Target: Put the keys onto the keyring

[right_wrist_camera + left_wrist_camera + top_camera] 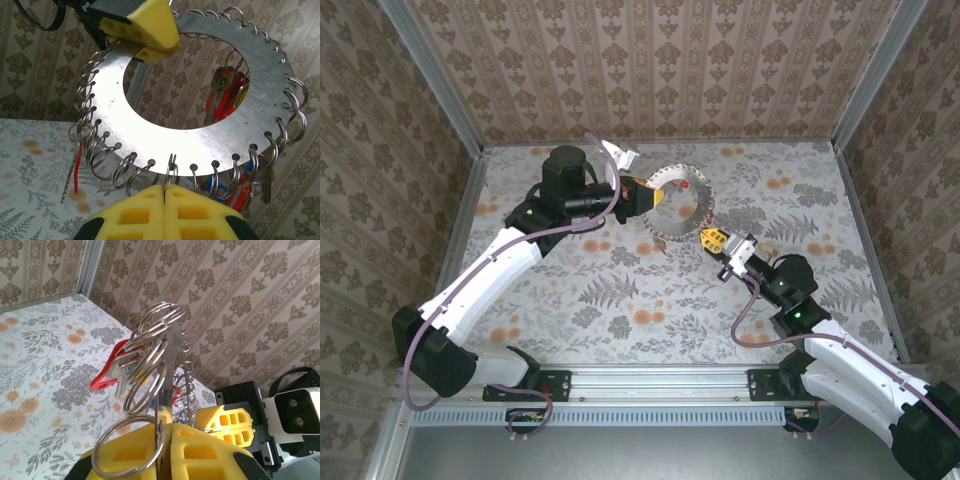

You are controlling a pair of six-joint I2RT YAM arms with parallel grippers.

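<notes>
Keyring (pixel 670 231): in the top view you find it held up off the tabletop (pixel 620 290), at centre, slightly toward the far side, between the two arms. The left fingers (pixel 655 197) grip its left rim. The right fingers (pixel 710 238) meet its lower right rim.

Left wrist view: you see the keyring (pixel 159 405) edge-on, standing upright, with the left fingers (pixel 175 440) clamped tight on its rim. Split rings (pixel 150 340) fan out along the edge, and a key with a red tag (pixel 107 375) hangs on the left side. The right fingers (pixel 222 420) sit close by at the right.

Right wrist view: the keyring (pixel 150 135) faces you as a flat disc with a round hole. The left fingers (pixel 150 35) hold its top rim. The right fingers (pixel 172 205) are pressed fully together, pinching one split ring at the bottom rim. A blue tag (pixel 227 192) hangs at the lower right.
</notes>
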